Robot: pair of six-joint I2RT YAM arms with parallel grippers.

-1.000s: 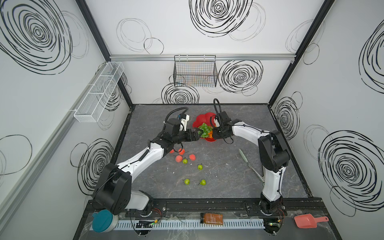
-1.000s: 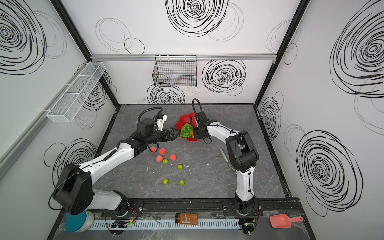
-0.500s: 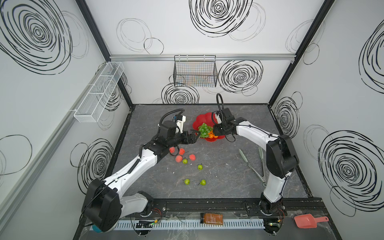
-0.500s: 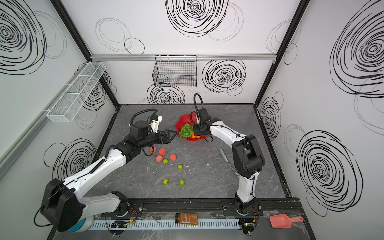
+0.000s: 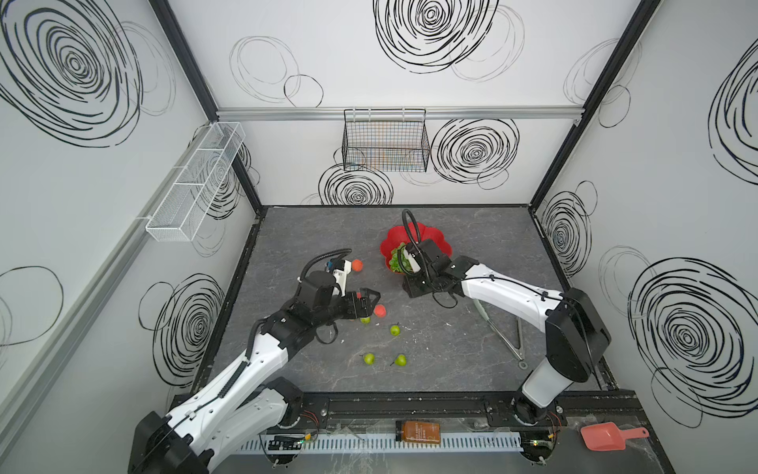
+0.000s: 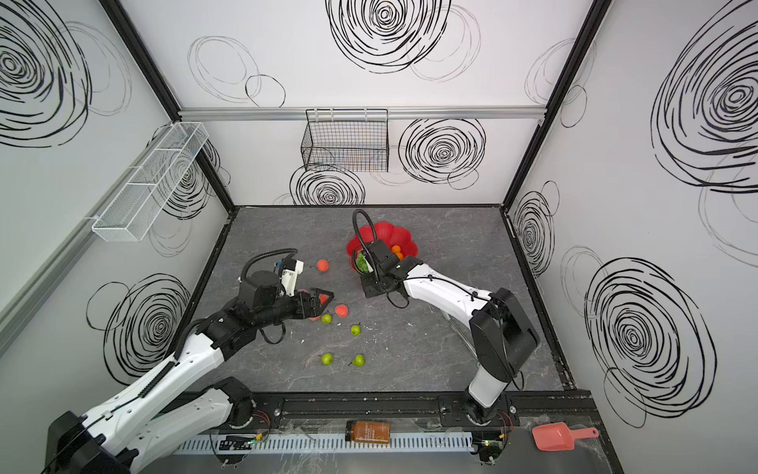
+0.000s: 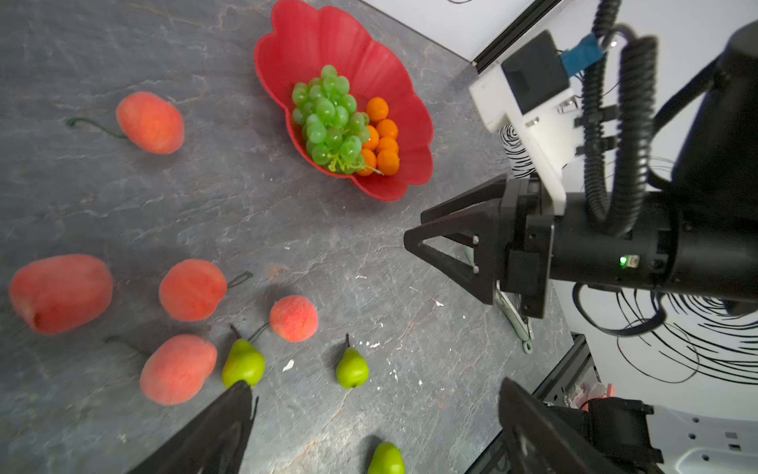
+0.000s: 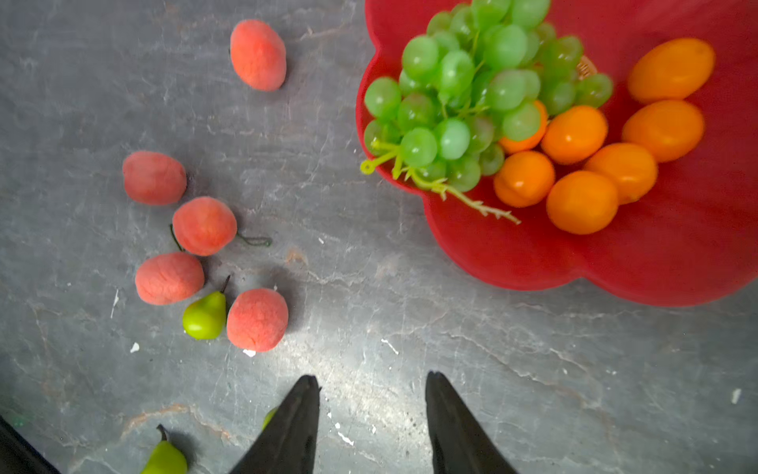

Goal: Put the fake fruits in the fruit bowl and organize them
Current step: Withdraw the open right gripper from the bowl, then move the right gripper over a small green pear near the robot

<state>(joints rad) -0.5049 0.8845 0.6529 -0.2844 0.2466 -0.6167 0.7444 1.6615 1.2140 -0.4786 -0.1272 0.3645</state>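
The red flower-shaped fruit bowl (image 5: 434, 238) (image 6: 393, 232) (image 7: 328, 37) (image 8: 615, 262) holds the green grapes (image 7: 328, 115) (image 8: 459, 94) and several oranges (image 7: 381, 135) (image 8: 582, 164). Several peaches (image 5: 380, 310) (image 6: 323, 265) (image 7: 192, 289) (image 8: 257, 320) and small green pear-shaped fruits (image 5: 394, 330) (image 6: 327, 359) (image 7: 352, 369) (image 8: 205, 314) lie on the grey table in front of it. My left gripper (image 5: 363, 303) (image 6: 322, 301) (image 7: 373, 383) hovers open over the peach cluster, holding nothing. My right gripper (image 5: 410, 287) (image 6: 369, 287) (image 7: 414, 242) (image 8: 373, 377) stands open and empty over bare table just in front of the bowl.
Pale-green tongs (image 5: 498, 332) (image 7: 512, 312) lie on the table under the right arm. A black wire basket (image 5: 385, 141) hangs on the back wall and a white mesh shelf (image 5: 192, 184) on the left wall. A pink scoop (image 5: 607, 437) and a bottle (image 5: 417, 431) lie beyond the front rail.
Both grippers have drawn back from the grapes at the bowl. The left arm has pulled toward the front left, and the right gripper has backed off toward the front of the bowl.
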